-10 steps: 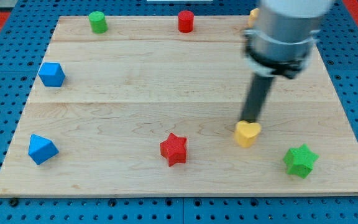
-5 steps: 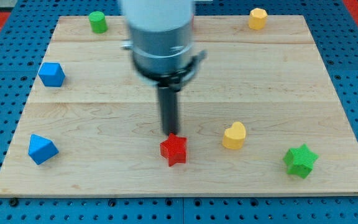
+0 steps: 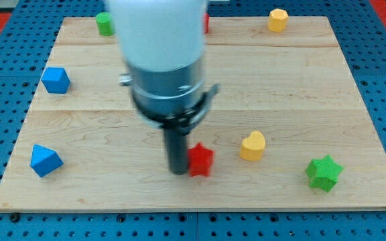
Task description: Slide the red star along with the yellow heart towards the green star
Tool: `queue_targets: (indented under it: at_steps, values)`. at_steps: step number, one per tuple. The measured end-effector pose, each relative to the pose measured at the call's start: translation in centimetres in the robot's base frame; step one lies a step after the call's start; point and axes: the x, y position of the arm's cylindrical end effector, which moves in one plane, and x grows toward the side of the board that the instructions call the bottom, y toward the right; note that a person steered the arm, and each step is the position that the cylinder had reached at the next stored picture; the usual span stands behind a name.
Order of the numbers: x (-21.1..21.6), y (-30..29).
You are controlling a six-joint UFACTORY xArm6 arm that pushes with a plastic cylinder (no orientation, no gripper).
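The red star (image 3: 201, 160) lies on the wooden board (image 3: 300, 87) near the view's bottom middle. My tip (image 3: 178, 171) stands right against the star's left side. The yellow heart (image 3: 252, 146) lies to the right of the red star, a short gap apart. The green star (image 3: 324, 173) sits at the view's bottom right, further right of the heart and slightly lower.
A blue block (image 3: 55, 79) sits at the left and another blue block (image 3: 45, 161) at the bottom left. A green cylinder (image 3: 103, 23) and a yellow block (image 3: 278, 19) stand along the top edge. A red block (image 3: 206, 23) is mostly hidden behind the arm.
My tip moved from the yellow heart leftwards to just behind the red star, then round to the star's left side. The heart shifted left earlier; the red star has now slid slightly right.
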Motion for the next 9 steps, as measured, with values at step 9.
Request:
queue_targets:
  at_steps: [9]
  values:
    - [-4.3, -2.5]
